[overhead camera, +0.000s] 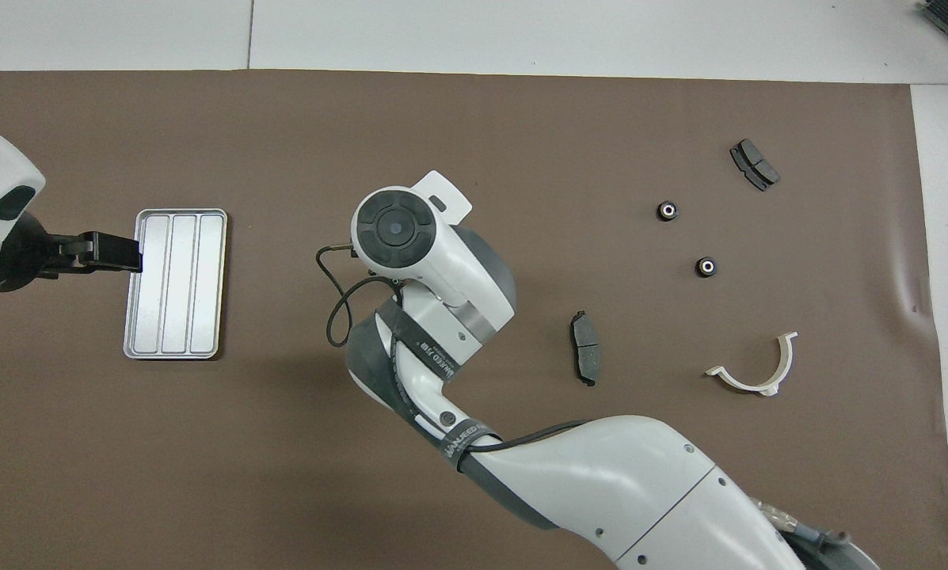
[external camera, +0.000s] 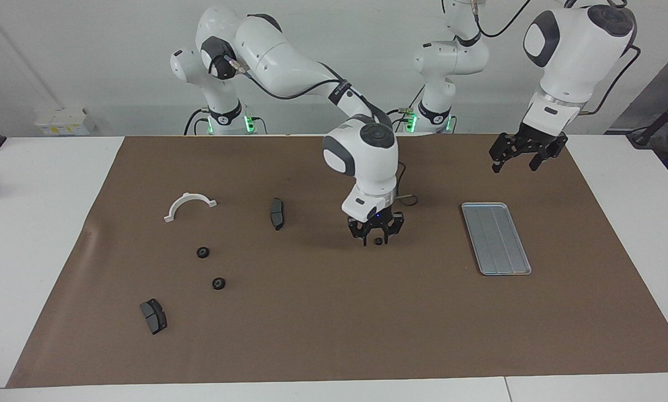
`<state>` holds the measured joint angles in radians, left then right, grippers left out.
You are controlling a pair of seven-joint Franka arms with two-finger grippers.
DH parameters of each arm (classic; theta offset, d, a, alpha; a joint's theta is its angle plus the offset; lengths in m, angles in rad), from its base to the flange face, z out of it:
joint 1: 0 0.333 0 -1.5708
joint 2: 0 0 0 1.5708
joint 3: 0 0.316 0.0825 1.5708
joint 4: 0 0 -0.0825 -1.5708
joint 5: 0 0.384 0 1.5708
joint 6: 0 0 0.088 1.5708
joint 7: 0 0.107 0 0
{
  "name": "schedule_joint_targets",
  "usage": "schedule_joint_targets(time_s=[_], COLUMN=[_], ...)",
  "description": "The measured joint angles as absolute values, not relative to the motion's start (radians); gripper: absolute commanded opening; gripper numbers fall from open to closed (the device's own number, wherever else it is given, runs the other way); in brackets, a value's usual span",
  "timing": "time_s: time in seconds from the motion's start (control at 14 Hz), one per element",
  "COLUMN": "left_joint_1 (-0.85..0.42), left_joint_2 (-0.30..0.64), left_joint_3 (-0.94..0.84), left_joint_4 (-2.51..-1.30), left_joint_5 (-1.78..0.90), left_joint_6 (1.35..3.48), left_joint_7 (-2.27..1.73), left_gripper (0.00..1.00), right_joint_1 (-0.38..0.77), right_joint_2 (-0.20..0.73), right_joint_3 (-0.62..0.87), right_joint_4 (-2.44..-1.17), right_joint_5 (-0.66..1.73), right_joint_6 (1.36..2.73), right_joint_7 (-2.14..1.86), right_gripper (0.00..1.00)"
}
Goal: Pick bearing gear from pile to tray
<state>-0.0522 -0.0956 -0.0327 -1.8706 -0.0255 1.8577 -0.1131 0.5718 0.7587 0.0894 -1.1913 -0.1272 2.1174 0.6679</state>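
My right gripper (external camera: 376, 239) hangs low over the middle of the brown mat, between the pile and the tray, part open above a small black bearing gear (external camera: 378, 241). In the overhead view its wrist hides both. Two more black bearing gears (external camera: 202, 252) (external camera: 218, 283) lie in the pile toward the right arm's end; they also show in the overhead view (overhead camera: 668, 210) (overhead camera: 706, 267). The empty silver tray (external camera: 495, 238) (overhead camera: 174, 283) lies toward the left arm's end. My left gripper (external camera: 517, 162) (overhead camera: 113, 253) waits open, raised over the mat by the tray's edge.
The pile also holds two dark grey brake pads (external camera: 277, 213) (external camera: 153, 316), seen from overhead too (overhead camera: 585, 358) (overhead camera: 754, 165), and a white half-ring bracket (external camera: 188, 205) (overhead camera: 759, 372). The brown mat (external camera: 334, 335) covers most of the white table.
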Motion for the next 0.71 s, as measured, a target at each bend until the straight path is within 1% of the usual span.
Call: schedule_joint_targets(time_s=[0.14, 0.29, 0.5, 0.71], left_joint_1=[-0.08, -0.145, -0.278, -0.342], left_joint_2=[-0.092, -0.07, 0.019, 0.08], left_joint_3=[-0.037, -0.038, -0.043, -0.044], left_joint_4=[-1.913, -1.959, -1.984, -1.988], left_joint_5=[-0.026, -0.027, -0.027, -0.027], left_joint_6=[1.931, 2.028, 2.153, 2.223], left_joint_7=[-0.191, -0.307, -0.504, -0.593], left_gripper=[1.0, 1.0, 1.0, 1.0], right_joint_1=[0.508, 0.442, 0.325, 0.213], right_joint_2=[0.759, 0.759, 0.759, 0.759], right_joint_3=[0.087, 0.083, 0.08, 0.08], right_joint_4=[-1.191, -1.191, -1.191, -1.198], right_joint_5=[-0.13, -0.14, -0.16, -0.178], right_joint_6=[2.101, 2.094, 2.091, 2.082], right_joint_7=[0.576, 0.498, 0.366, 0.27], right_gripper=[0.58, 0.58, 0.57, 0.58])
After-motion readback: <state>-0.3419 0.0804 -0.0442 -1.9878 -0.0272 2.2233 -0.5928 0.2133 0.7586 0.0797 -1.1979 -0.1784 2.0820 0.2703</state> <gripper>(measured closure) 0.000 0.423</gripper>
